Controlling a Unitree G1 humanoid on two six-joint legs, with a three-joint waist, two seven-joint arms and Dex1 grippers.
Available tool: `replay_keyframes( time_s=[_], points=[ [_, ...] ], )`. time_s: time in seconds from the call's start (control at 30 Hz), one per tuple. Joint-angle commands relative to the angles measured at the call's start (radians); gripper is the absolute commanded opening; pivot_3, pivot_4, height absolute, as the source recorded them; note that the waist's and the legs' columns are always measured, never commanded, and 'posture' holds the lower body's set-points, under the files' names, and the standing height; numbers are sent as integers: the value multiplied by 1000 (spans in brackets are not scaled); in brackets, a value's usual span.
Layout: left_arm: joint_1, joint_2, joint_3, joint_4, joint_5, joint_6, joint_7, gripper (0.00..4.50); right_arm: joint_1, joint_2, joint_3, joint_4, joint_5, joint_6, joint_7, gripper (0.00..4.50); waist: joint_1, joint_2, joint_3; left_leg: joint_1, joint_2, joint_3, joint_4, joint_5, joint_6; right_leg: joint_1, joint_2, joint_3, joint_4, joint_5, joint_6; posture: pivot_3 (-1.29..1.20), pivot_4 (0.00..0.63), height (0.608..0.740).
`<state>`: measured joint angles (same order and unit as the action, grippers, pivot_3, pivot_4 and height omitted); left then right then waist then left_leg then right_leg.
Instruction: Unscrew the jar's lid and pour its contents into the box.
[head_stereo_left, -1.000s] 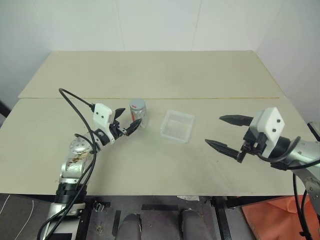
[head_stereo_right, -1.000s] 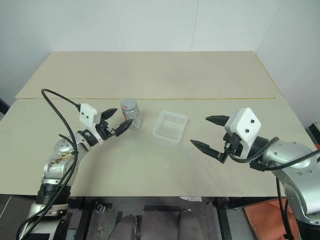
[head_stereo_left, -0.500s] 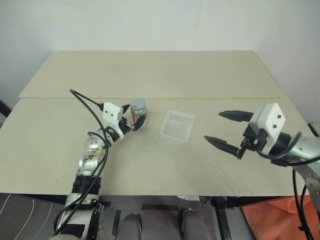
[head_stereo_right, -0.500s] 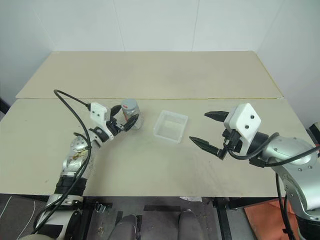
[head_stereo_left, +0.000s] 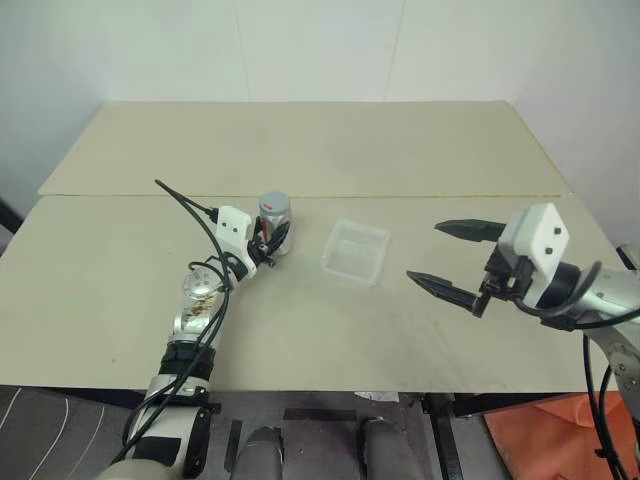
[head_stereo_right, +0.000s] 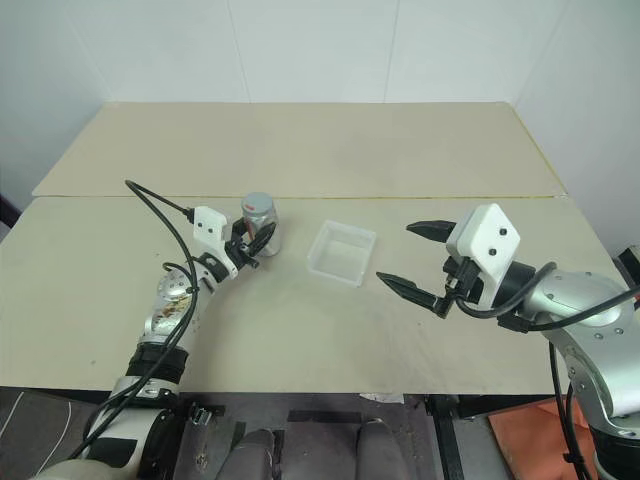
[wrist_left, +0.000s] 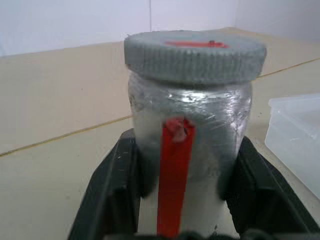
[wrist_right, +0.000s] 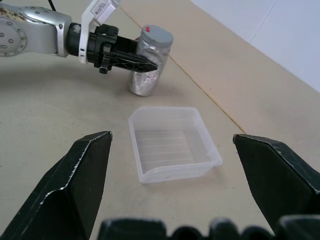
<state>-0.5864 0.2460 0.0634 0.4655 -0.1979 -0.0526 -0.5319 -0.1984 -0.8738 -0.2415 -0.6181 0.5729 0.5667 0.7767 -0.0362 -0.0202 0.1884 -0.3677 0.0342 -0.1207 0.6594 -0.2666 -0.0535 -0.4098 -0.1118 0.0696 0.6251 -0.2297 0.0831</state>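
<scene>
The jar (head_stereo_left: 275, 224) stood upright on the table (head_stereo_left: 300, 150), left of centre and just left of the clear box (head_stereo_left: 354, 251), its grey lid (wrist_left: 195, 56) screwed on with a red mark on top. And there was the grip: the left gripper (head_stereo_left: 268, 239) had its two black fingers (wrist_left: 112, 190) pinched on the jar's body below the lid, one on each side. Well off to the right, the right gripper (head_stereo_left: 455, 259) hovered above the table, its fingers spread wide and holding nothing.
</scene>
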Motion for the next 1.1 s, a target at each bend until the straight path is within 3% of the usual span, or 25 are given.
replay_keyframes(
  time_s=[0.03, 0.17, 0.47, 0.7, 1.1],
  points=[
    [-30, 4, 0, -17, 6, -39, -8, 1878, -24, 0, 6, -14, -2, -9, -6, 4500, 0, 0, 0, 0, 0, 0, 0, 0, 0, 0, 0, 0, 0, 0, 0, 0, 150, 740],
    [-14, 59, -1, -131, -41, 19, -105, 1878, -69, 17, 42, 1, -8, -13, -18, 4500, -1, 0, 0, 0, 0, 0, 0, 0, 0, 0, 0, 0, 0, 0, 0, 0, 150, 740],
    [-39, 303, -12, -409, -326, 308, -574, 1878, -421, 166, 174, 97, 128, 115, -34, 4500, -12, 1, 0, -1, 0, -1, 0, 0, -1, -2, 0, 0, 2, 0, 0, 0, 150, 740],
    [-100, 274, -52, -396, -357, 358, -654, 1878, -585, 282, 278, 132, 149, 218, -88, 4500, -7, 1, 0, -2, 0, -1, 0, 0, -1, -3, 0, -1, 1, 0, 0, 0, 150, 740],
    [-95, 237, -76, -415, -347, 348, -677, 1878, -662, 365, 363, 206, 68, 275, -158, 4500, -15, 1, 0, -5, 0, -1, 0, 1, -1, -9, 0, 0, 5, 0, -1, 0, 150, 740]
  ],
)
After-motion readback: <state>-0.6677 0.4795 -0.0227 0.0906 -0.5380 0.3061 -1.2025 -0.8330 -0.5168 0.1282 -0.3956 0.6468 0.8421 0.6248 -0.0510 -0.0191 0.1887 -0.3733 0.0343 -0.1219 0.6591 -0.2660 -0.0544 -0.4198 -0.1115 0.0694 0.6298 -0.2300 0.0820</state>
